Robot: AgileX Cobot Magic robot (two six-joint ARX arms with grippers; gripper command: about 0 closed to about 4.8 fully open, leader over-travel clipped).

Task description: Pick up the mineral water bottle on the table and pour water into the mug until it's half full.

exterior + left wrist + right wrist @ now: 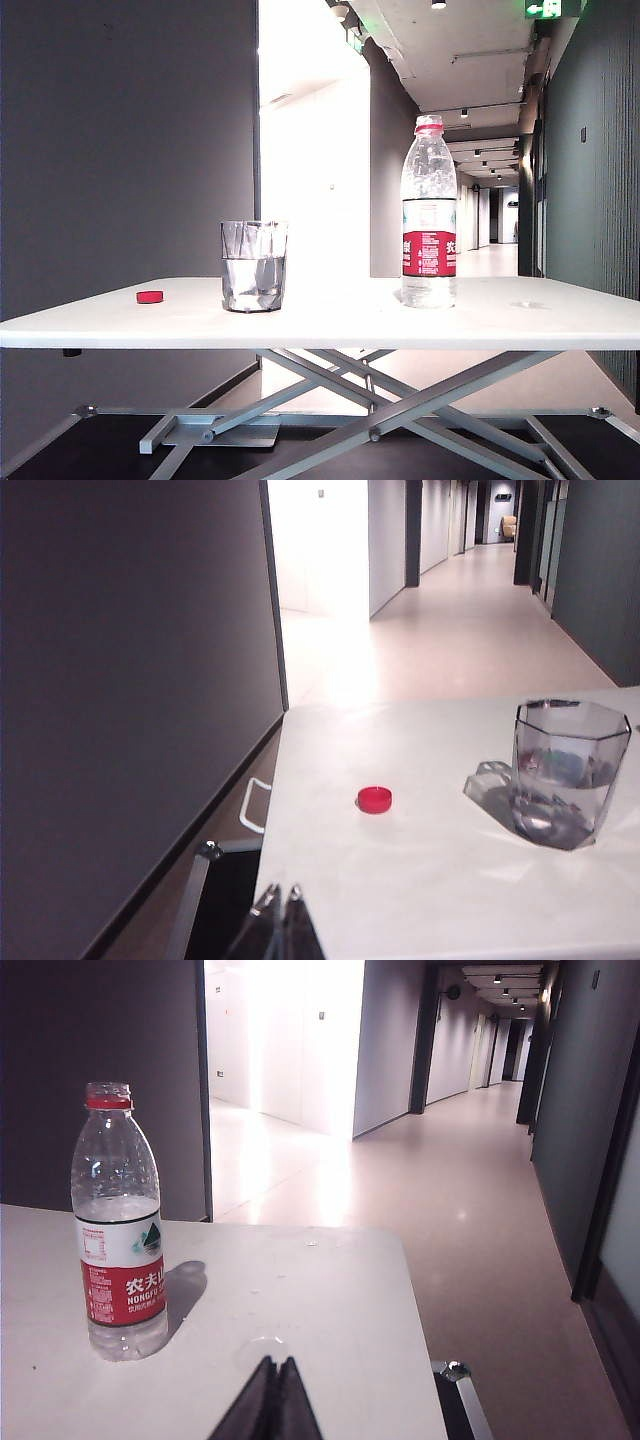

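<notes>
The bottle (429,212) stands upright and uncapped on the right part of the white counter (330,318), with water in its lower part, and the glass (254,266), holding some water, stands well apart to its left. A small red cap (150,296) lies on the counter further left of the glass. The left fingers (281,915) are pressed together, empty, at the counter's near edge facing the cap and glass, and the right fingers (272,1400) are likewise closed and empty, near the bottle but not touching it.
</notes>
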